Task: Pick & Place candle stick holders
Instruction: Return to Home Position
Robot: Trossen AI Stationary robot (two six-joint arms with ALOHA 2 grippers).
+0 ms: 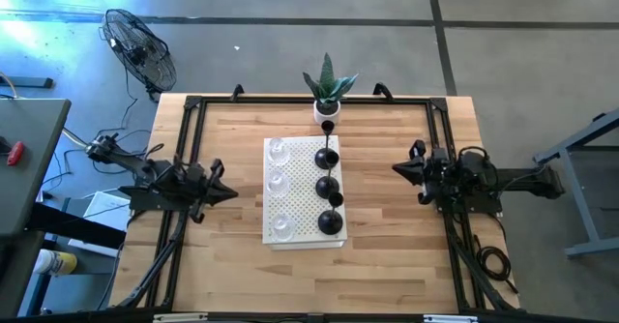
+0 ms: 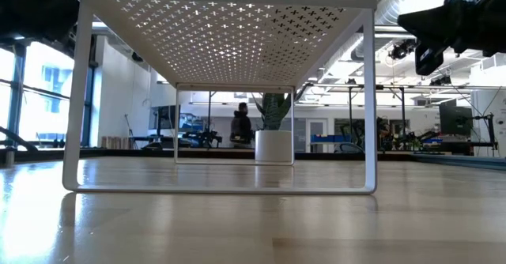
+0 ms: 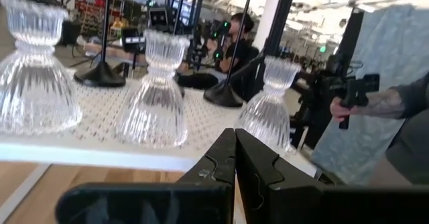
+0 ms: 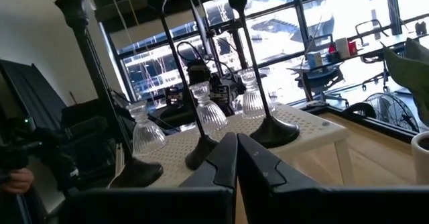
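Note:
A white perforated stand [image 1: 303, 241] sits mid-table. On its left half, three clear ribbed glass holders [image 1: 279, 181] stand on their flared bases in a row; they also show in the left wrist view [image 3: 153, 96]. On its right half, several black holders [image 1: 329, 186] with domed bases and thin stems stand upright; they also show in the right wrist view [image 4: 273, 131]. My left gripper [image 1: 230, 192] is shut and empty left of the stand, pointing at it, with its fingertips together [image 3: 234, 135]. My right gripper [image 1: 397, 168] is shut and empty right of the stand, also with its fingertips together [image 4: 236, 138].
A white pot with a green plant [image 1: 328, 96] stands at the table's far edge, just behind the stand. Black frame rails [image 1: 184, 149] run along the table's sides. Bare wood lies near and beside the stand. A person's arm [image 3: 395, 110] shows beyond the table.

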